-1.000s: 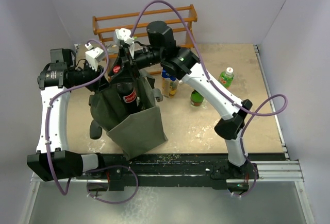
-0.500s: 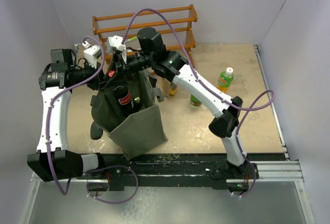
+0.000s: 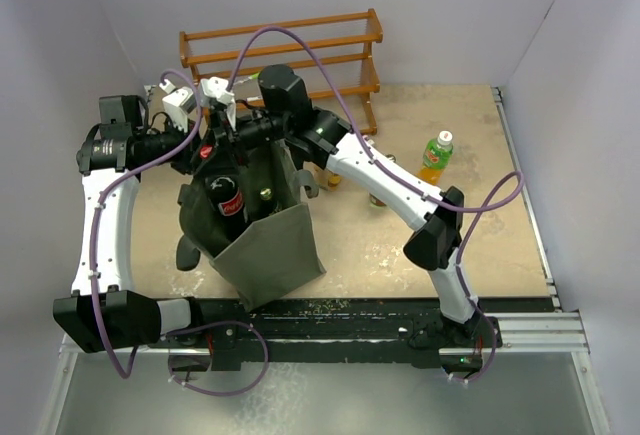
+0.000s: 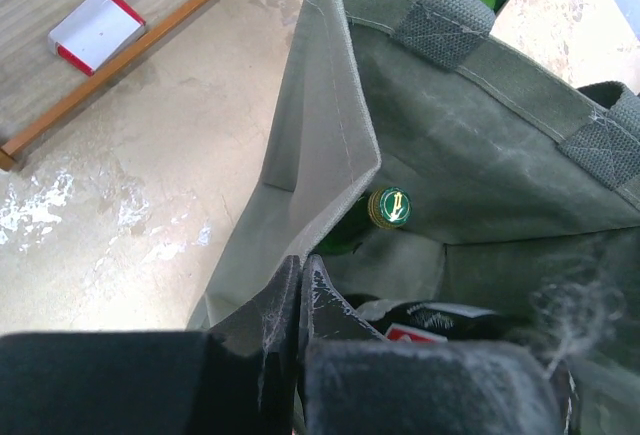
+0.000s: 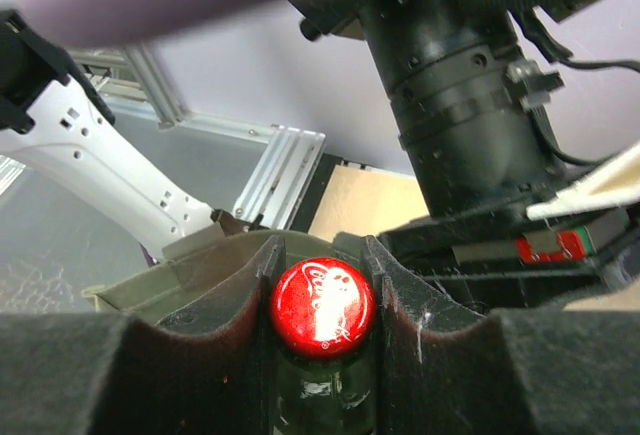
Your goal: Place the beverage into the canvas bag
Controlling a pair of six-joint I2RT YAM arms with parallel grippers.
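The dark grey-green canvas bag (image 3: pixel 262 240) stands open at the near left of the table. My left gripper (image 3: pixel 196 158) is shut on the bag's rim (image 4: pixel 335 145) and holds it open; its jaws (image 4: pixel 298 277) pinch the cloth. My right gripper (image 3: pixel 216 141) is shut on the neck of a dark cola bottle (image 3: pixel 226 198) with a red cap (image 5: pixel 322 307). The bottle hangs tilted, its lower part inside the bag's mouth. A green-capped bottle (image 4: pixel 388 207) stands inside the bag, and the cola label (image 4: pixel 418 332) shows beside it.
A wooden rack (image 3: pixel 285 50) stands at the back. Several bottles (image 3: pixel 334 170) stand just right of the bag, and a green bottle with a white cap (image 3: pixel 437 152) stands further right. A small white and red box (image 4: pixel 97 29) lies by the rack.
My right gripper has moved left and down with the cola bottle, which now sits deeper in the bag's mouth. The left gripper has closed on the rim.
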